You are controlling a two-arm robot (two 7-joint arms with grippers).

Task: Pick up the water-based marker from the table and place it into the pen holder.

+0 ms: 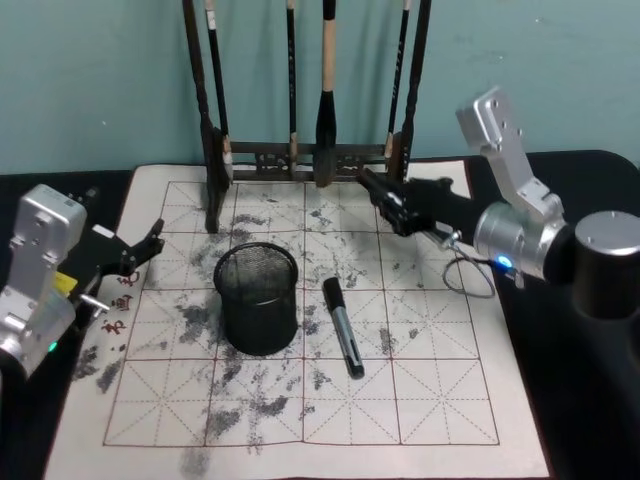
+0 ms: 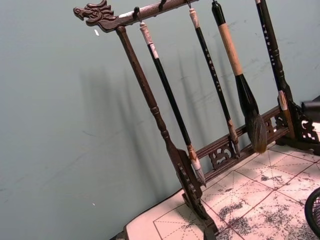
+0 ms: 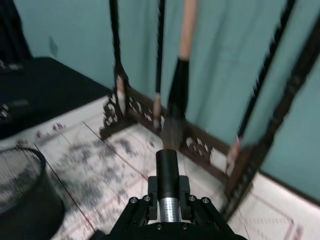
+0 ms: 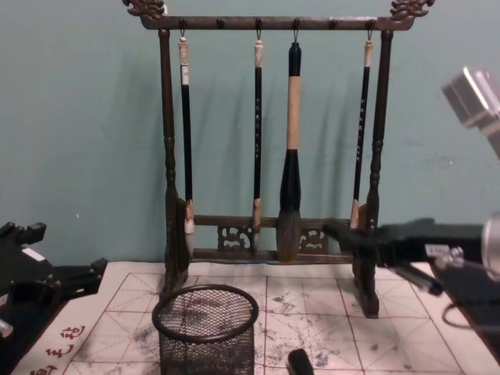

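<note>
The marker (image 1: 343, 328) lies flat on the ink-spotted mat (image 1: 440, 400), just to the right of the pen holder (image 1: 257, 320), close to it but not touching. In the head view its long axis runs from far to near. The thicker black end points away towards the brush rack (image 1: 290, 158), and the other end points back at the robot and leans a little to the right. The grey barrel shows between the two dark ends. The chest view catches only one dark end of the marker (image 4: 299, 362) at its bottom edge, beside the holder's mesh wall. From that side the holder stands upright with its thick round rim level and its mouth open upward; the marker is outside it. The chest view also shows the rack's full height, with four brushes (image 4: 291, 156) hanging tip-down from the top bar, which the head view cuts off. The left wrist view shows the rack's carved end and a sliver of the holder's rim. The right gripper (image 1: 375, 188) hangs above the mat's far right part, near the rack's base, well apart from the marker. The left gripper (image 1: 152, 243) sits at the mat's left edge. For both, I cannot tell whether they are open or closed.
</note>
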